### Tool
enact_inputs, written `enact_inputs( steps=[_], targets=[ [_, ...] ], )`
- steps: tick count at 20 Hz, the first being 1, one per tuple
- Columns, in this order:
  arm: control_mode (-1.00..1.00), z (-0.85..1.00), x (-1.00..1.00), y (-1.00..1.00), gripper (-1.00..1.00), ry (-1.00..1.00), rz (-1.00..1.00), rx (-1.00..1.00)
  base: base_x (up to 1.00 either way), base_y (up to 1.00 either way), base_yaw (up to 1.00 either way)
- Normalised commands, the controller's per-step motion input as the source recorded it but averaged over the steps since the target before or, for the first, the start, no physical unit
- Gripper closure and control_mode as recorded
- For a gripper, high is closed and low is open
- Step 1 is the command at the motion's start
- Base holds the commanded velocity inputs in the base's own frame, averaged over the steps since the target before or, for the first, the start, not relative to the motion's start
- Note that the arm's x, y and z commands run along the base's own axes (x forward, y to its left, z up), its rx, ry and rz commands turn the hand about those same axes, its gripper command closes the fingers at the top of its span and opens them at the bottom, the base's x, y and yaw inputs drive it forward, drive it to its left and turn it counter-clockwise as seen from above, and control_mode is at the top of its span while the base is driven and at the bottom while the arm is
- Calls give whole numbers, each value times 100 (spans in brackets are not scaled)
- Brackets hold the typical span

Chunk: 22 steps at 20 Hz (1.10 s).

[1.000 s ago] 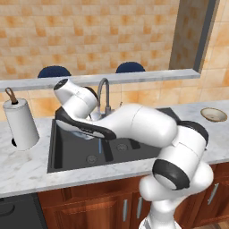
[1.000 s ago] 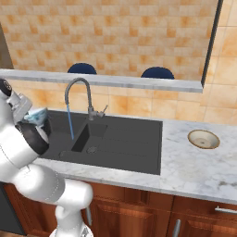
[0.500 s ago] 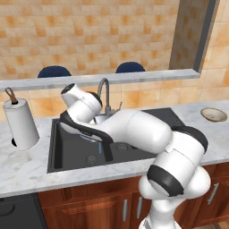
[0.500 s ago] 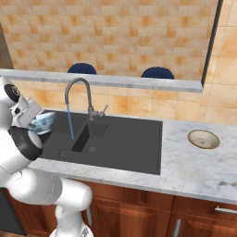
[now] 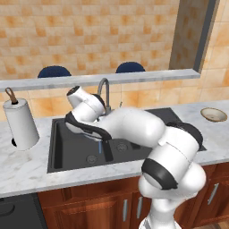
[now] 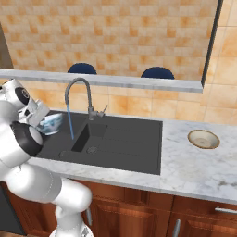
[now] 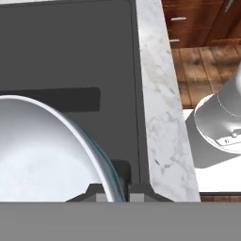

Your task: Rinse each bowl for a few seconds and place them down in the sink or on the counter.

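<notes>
Meanwhile, the gripper (image 7: 113,192) pinches the rim of the blue bowl (image 6: 50,124), one finger inside and one outside its wall, the bowl hanging down from the fingertips. It hangs over the left end of the sink (image 6: 125,148), with the tap's (image 6: 76,95) thin stream falling just beside it toward the sink's middle (so the rinse likely turns on carrying the bowl sideways under the water). Two bowls are counted: the blue one in the grip and a tan bowl (image 6: 203,139) resting well apart on the counter (image 6: 203,169), past the sink's far end. One sink, one tap, one arm.
</notes>
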Motion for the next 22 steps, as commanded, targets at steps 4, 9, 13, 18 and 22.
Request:
enact_inputs(
  steps=[4,9,13,18,22],
  targets=[
    [-100,-16,33,-1,100,0,-4,-2,0,0,0],
    [-100,-17,33,2,100,-1,-4,-2,0,0,0],
    [-100,-15,35,2,100,-2,-4,-3,0,0,0],
    [-100,-14,38,10,100,-3,-4,-3,0,0,0],
    [-100,-19,38,13,100,-3,-3,-3,0,0,0]
  ],
)
